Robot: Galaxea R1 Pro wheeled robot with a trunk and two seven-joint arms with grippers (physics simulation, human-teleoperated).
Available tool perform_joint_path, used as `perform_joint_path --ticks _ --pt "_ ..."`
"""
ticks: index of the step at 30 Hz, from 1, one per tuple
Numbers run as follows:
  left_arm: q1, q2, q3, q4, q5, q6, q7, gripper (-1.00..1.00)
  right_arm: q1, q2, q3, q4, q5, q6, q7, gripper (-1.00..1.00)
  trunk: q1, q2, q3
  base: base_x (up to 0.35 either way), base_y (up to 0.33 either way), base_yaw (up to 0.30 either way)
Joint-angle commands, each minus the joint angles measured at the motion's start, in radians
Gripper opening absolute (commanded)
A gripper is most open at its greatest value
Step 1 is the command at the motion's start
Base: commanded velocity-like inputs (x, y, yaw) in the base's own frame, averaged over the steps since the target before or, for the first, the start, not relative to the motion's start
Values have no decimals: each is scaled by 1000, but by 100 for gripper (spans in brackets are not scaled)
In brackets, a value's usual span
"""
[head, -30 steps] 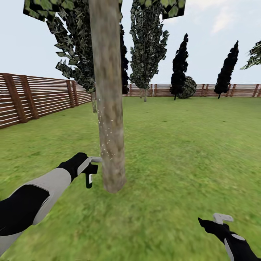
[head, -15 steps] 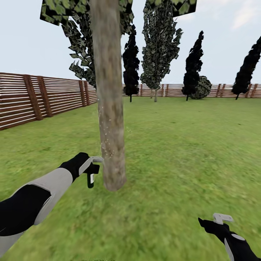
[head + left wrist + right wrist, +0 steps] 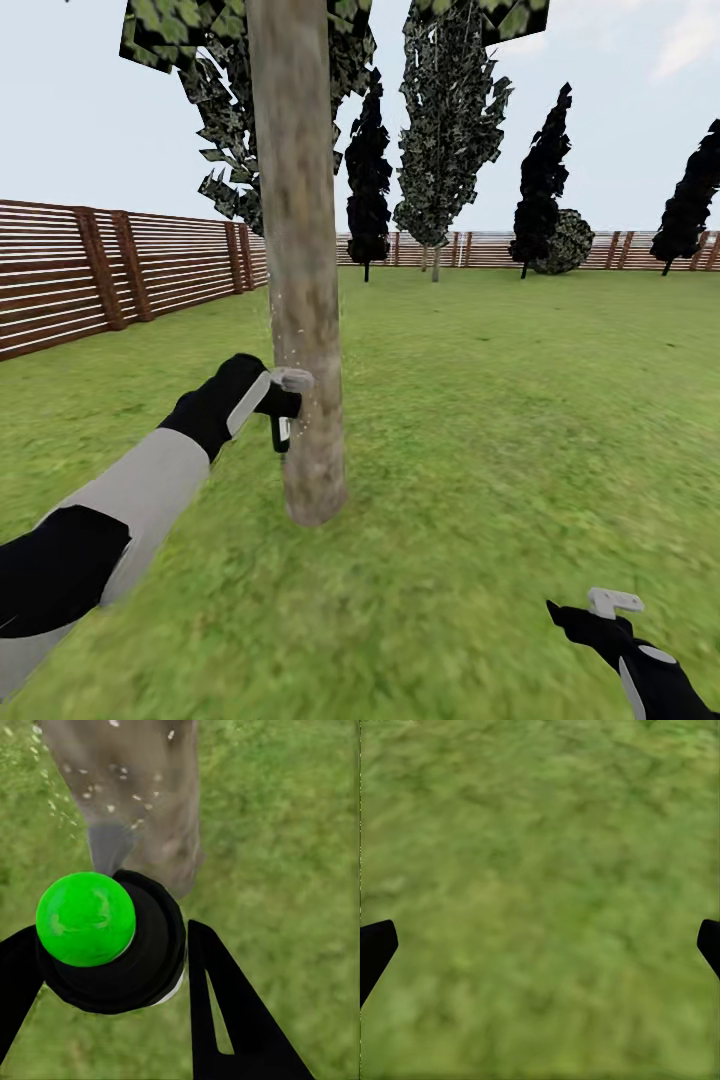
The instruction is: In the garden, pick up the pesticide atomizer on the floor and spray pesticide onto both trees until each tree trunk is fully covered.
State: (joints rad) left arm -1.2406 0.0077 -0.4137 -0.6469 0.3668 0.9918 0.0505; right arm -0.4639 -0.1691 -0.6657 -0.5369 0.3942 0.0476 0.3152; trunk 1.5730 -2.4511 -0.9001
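Observation:
A thick beige-grey tree trunk point(image 3: 300, 300) rises close in front of me, with white specks on its bark. My left gripper point(image 3: 285, 398) is shut on the pesticide atomizer point(image 3: 283, 432), holding it against the trunk's left side at mid height. The grey spray head point(image 3: 294, 378) touches the bark. In the left wrist view the black bottle point(image 3: 142, 960), with a green ball on it, sits between the black fingers point(image 3: 225, 1012), and the speckled trunk point(image 3: 142, 787) stands just beyond. Low at the right, my right gripper point(image 3: 612, 603) hangs open over the grass floor point(image 3: 540, 870).
A brown slatted fence point(image 3: 90, 275) runs along the left and the far side of the lawn point(image 3: 520, 400). A second leafy tree point(image 3: 450, 130) stands far back by the fence, among near-black trees point(image 3: 545, 170) and a round bush point(image 3: 565, 240).
My left arm has lifted the atomizer up and closer against the trunk. The head view has shifted slightly, moving the scenery to the right. The right gripper has not moved.

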Motion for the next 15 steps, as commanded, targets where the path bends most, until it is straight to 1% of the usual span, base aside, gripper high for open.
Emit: perform_joint_path --ticks 1,7,9,12,14,15 --pt "-24 2 0 0 3 1 0 -100 0 0 0 0 0 0 0 100 0 0 0 0 0 0" --pt "-159 5 0 11 4 4 0 -100 0 -1 -1 0 -1 0 1 100 0 0 0 0 0 0" --pt "-228 5 0 46 4 4 0 -100 0 -1 -2 0 0 0 1 100 0 0 0 0 0 0" --pt "-313 5 -2 93 2 5 0 -100 0 -1 -3 0 0 0 0 100 0 0 0 0 0 0" --pt "-354 3 -3 124 -15 5 0 -100 0 -1 -3 1 0 0 0 100 0 0 0 0 0 0" --pt "-367 2 -3 133 -43 5 0 -100 0 -1 -3 0 0 0 -1 100 0 0 0 0 0 0"
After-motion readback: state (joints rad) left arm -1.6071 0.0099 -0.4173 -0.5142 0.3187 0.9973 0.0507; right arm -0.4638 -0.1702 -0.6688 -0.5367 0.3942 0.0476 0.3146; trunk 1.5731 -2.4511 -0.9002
